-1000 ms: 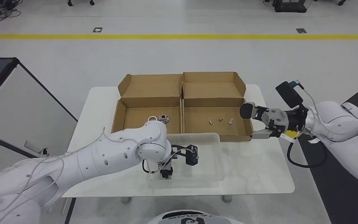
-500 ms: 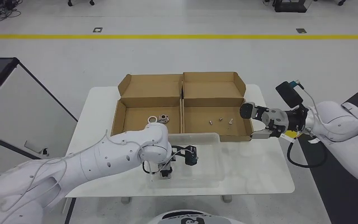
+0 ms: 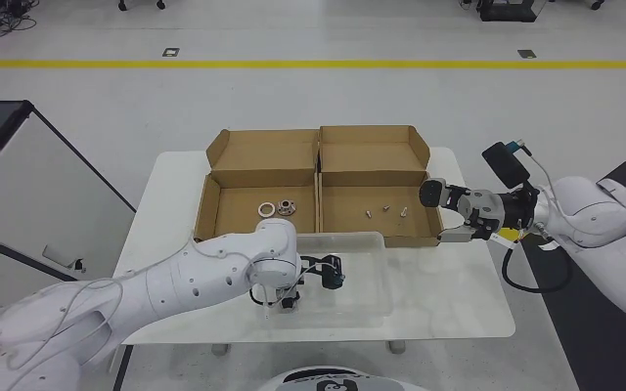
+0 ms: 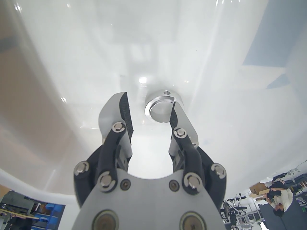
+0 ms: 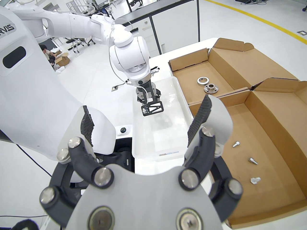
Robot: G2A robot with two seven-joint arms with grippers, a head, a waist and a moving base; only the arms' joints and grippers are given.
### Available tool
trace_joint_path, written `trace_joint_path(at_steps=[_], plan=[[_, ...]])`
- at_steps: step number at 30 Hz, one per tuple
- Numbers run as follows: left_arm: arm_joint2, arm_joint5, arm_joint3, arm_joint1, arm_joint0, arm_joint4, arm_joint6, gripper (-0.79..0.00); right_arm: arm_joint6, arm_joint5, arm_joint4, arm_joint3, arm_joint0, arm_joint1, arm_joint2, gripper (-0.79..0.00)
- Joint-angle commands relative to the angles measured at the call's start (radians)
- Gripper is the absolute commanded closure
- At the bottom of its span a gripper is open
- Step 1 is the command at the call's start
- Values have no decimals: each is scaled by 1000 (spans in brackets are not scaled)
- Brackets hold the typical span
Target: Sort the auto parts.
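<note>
metal collar (image 4: 163, 107) lies on the floor of the clear bin (image 4: 72, 48), left gripper (image 4: 149, 101) fingers spread over it, one right at its rim (no pinch yet). looks like the pick step: centre, close, lift, then probably the left cardboard box (image 3: 235, 205) with the other rings (image 3: 274, 206).

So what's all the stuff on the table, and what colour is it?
table: one, white.
cardboard boxes: two, brown, side by side, far side.
bin: one, clear, before the boxes.
ring: one, silver, left box.
flanged part: one, silver, beside the ring.
bolts: three, silver, right box.
collar: one, shiny silver, in the bin.
left pincer: one, black-grey, open, in the bin by the collar.
right pincer: one, black-grey, open, beside the right box.
</note>
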Motion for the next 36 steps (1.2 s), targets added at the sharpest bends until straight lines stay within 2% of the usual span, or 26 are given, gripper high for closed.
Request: trace_joint_path(at_steps=[1, 15, 27, 36], plan=[[0, 3, 3, -4, 4, 4, -3, -385, 0, 0, -1, 0, 0, -1, 0, -785], [0, -54, 12, -27, 5, -11, 54, -379, 0, 0, -1, 0, 0, -1, 0, -785], [0, -18, 16, -12, -7, -32, 18, -360, 0, 0, -1, 0, 0, -1, 0, -785], [0, -44, 27, -21, 15, -25, 44, -342, 0, 0, -1, 0, 0, -1, 0, -785]])
